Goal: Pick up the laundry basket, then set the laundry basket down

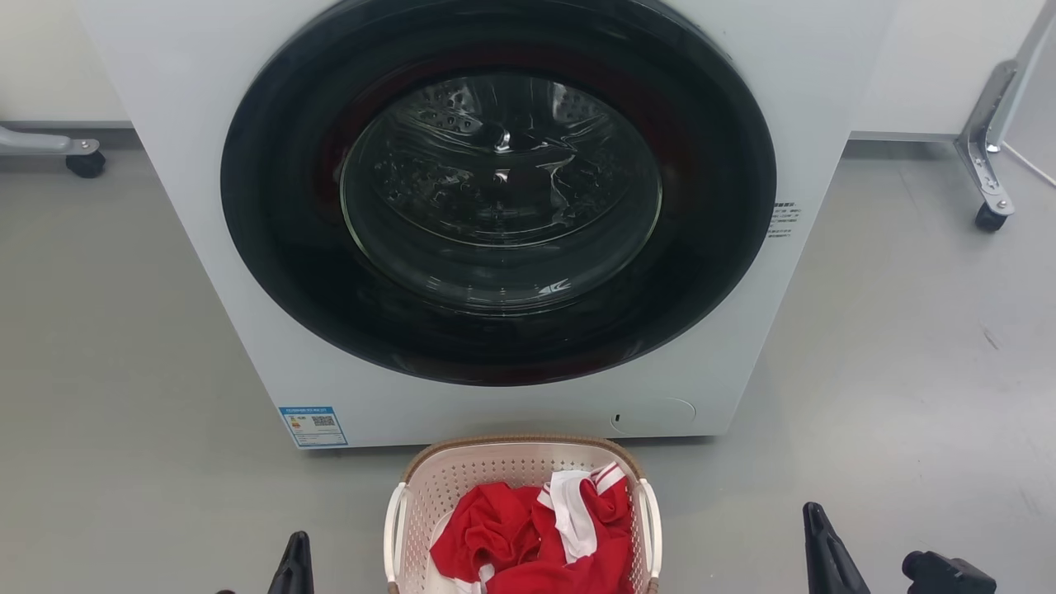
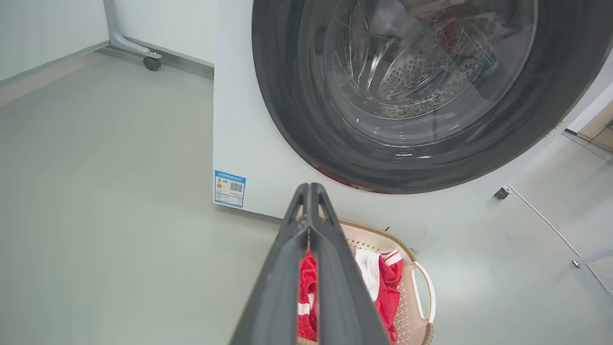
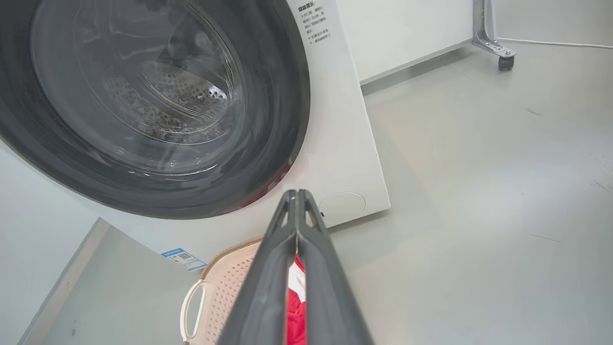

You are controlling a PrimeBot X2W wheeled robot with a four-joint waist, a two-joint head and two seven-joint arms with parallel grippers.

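Cream plastic laundry basket of red clothes sits on the floor between our jaws, left gripper and right gripper each pinched closed, holding nothing, flanking its white handles, we judge staged for a two-sided lift.

Laundry corner of a test room, front-loading washing machine, laundry basket, bare grey floor, white walls, castor-mounted metal frame legs.

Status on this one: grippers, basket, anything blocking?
Left gripper shut, empty. Right gripper shut, empty. Laundry basket on floor, clothes inside, ungripped. Washing machine just beyond it.
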